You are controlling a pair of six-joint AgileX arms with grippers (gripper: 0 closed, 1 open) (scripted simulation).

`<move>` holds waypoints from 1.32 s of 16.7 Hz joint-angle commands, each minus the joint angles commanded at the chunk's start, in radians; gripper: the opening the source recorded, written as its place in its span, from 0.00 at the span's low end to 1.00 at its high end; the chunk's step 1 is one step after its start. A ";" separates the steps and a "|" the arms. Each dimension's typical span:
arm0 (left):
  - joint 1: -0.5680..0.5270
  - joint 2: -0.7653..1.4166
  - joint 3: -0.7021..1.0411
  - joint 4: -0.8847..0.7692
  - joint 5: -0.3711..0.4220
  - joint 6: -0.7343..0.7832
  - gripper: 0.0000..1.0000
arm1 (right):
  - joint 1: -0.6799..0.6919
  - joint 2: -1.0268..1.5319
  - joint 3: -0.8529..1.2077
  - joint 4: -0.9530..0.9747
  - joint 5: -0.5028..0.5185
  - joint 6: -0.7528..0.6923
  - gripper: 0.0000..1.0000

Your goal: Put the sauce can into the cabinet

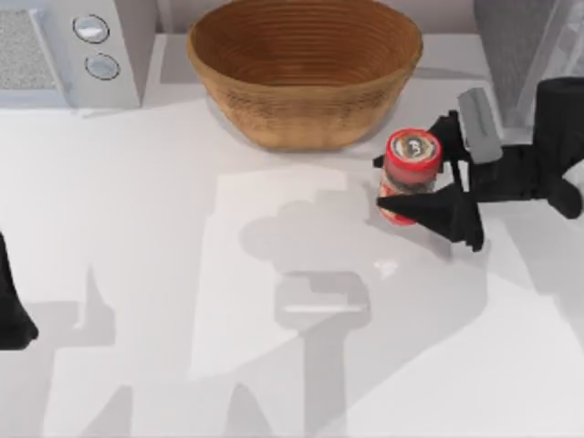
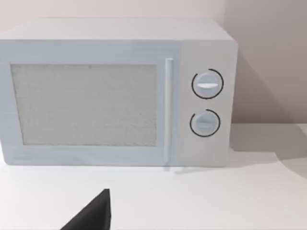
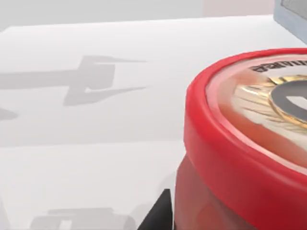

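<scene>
The sauce can (image 1: 412, 164) is a small red cylinder with a round printed top, to the right of the table's middle and just in front of the basket. My right gripper (image 1: 383, 182) reaches in from the right and is shut on it, with one black finger (image 1: 447, 217) on each side. The can's red rim (image 3: 225, 158) looms very close in the right wrist view. The cabinet (image 1: 516, 55) stands at the back right corner, its dark speckled body behind the right arm. My left gripper (image 1: 14, 315) is parked at the table's left edge.
A large woven basket (image 1: 306, 68) sits at the back centre, close to the can. A white microwave (image 1: 64, 46) with two round knobs (image 2: 207, 84) stands at the back left. Bare white table (image 1: 182, 274) spreads across the front and middle.
</scene>
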 joint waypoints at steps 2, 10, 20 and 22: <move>0.000 0.000 0.000 0.000 0.000 0.000 1.00 | 0.000 -0.085 0.011 -0.099 0.000 -0.002 0.00; 0.000 0.000 0.000 0.000 0.000 0.000 1.00 | 0.002 -0.263 0.044 -0.289 -0.009 -0.004 0.00; 0.000 0.000 0.000 0.000 0.000 0.000 1.00 | -0.036 -0.534 -0.130 -0.305 0.158 0.113 0.00; 0.000 0.000 0.000 0.000 0.000 0.000 1.00 | -0.048 -0.695 -0.215 -0.319 0.253 0.156 0.00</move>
